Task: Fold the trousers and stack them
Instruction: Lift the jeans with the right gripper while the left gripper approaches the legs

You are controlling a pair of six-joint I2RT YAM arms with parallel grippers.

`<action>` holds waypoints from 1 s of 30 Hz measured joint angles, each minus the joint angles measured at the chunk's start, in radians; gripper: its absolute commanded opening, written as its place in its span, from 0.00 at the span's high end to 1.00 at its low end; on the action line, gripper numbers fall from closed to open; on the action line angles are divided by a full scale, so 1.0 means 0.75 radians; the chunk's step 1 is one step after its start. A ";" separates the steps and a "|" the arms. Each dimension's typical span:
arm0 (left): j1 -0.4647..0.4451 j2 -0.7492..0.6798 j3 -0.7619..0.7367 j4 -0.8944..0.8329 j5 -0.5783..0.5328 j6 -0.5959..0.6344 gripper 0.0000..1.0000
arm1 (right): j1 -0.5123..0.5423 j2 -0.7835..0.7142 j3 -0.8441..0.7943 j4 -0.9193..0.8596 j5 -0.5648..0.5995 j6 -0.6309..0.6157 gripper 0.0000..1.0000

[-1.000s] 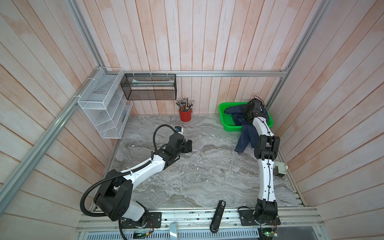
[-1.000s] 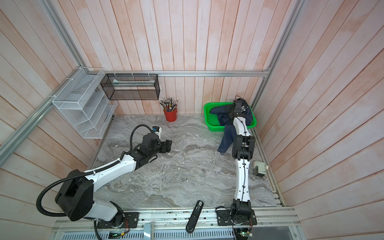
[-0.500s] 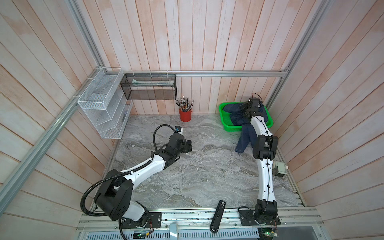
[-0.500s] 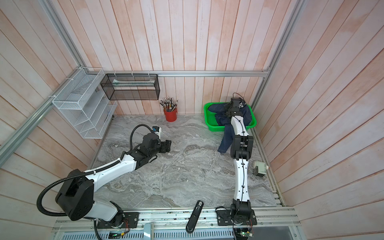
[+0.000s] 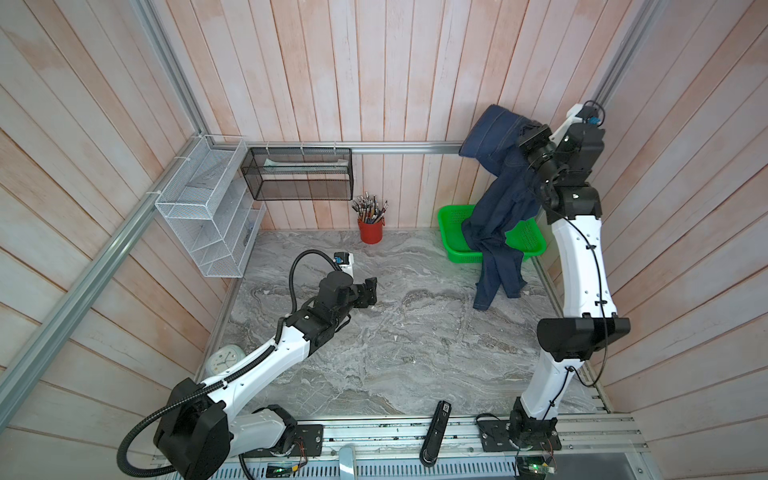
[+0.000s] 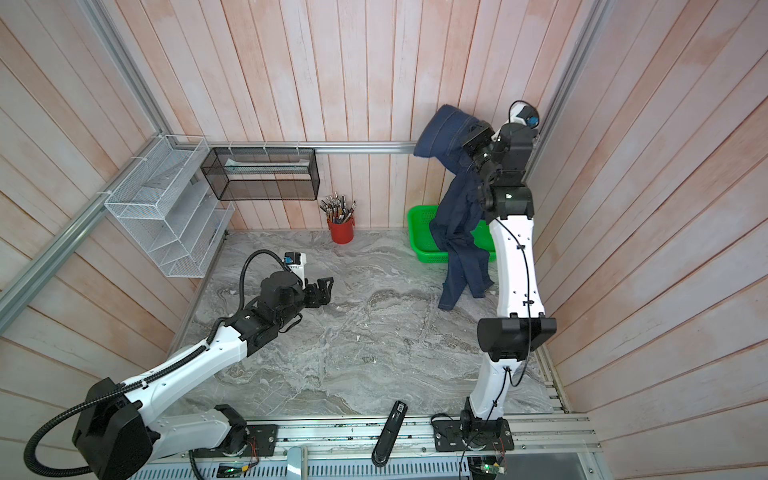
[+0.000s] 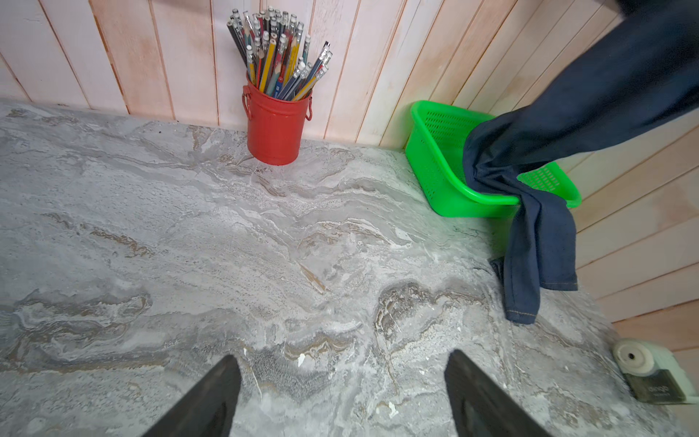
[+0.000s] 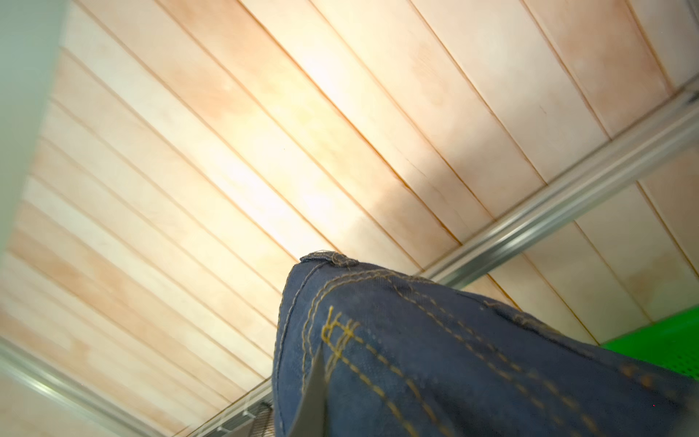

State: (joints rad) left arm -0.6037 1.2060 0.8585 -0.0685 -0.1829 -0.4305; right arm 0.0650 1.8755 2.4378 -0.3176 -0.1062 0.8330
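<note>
Right gripper (image 5: 525, 139) clamped tight on the trousers (image 5: 496, 199), holding them high by the back wall near the right rear corner. Denim bunches above the claw; the right wrist view shows tan stitching close up. Legs hang down across the green basket (image 5: 451, 222), over its front rim, hems touching the marble table (image 5: 395, 332) just in front. Left gripper (image 5: 370, 291) low over the table's middle-left, jaws spread wide, holding nothing, well apart from the cloth. Red pencil pot (image 5: 370, 232) stands at the back wall.
</note>
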 measured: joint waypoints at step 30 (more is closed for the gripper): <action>-0.125 0.157 -0.375 1.119 0.242 0.268 0.00 | 0.602 -0.172 0.122 -0.055 -0.556 0.218 1.00</action>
State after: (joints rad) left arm -0.6971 1.3235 0.5774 0.7708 -0.0017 -0.2298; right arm 0.5167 1.7462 2.5294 -0.3592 -0.5232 0.9962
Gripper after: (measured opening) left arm 0.997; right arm 0.055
